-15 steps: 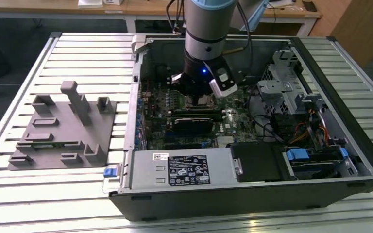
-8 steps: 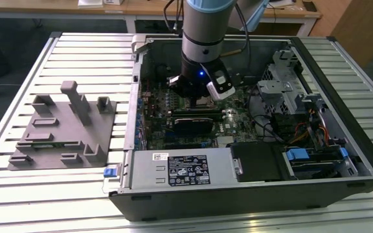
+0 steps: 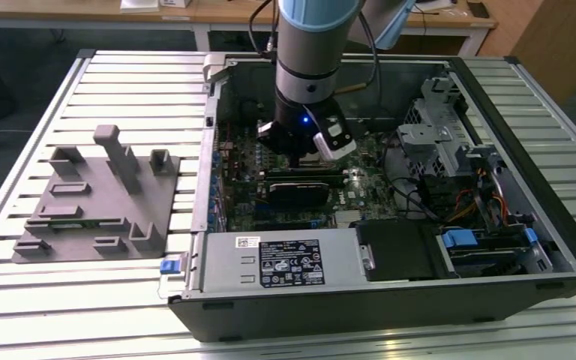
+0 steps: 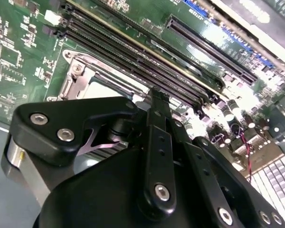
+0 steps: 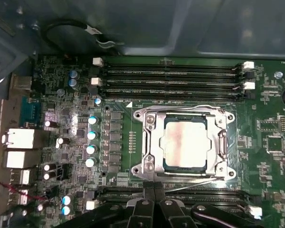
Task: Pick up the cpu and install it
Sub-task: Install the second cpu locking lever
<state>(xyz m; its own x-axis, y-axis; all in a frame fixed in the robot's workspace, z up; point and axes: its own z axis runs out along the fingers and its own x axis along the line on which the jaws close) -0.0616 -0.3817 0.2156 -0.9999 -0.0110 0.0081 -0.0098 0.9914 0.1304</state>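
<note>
A pale slatted metal table (image 3: 28,135) fills the exterior view, with a light wooden desk (image 3: 218,16) on white legs behind it, dark floor (image 3: 18,67) beneath, and a brown wooden panel (image 3: 558,37) at the exterior view's right.

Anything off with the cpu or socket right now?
Nothing stands out. In the first wrist view the cpu lies flat and square in the socket frame, edges parallel to it. The pincer is just beside the socket, holding nothing. No bent parts or loose bits show on the board.
</note>
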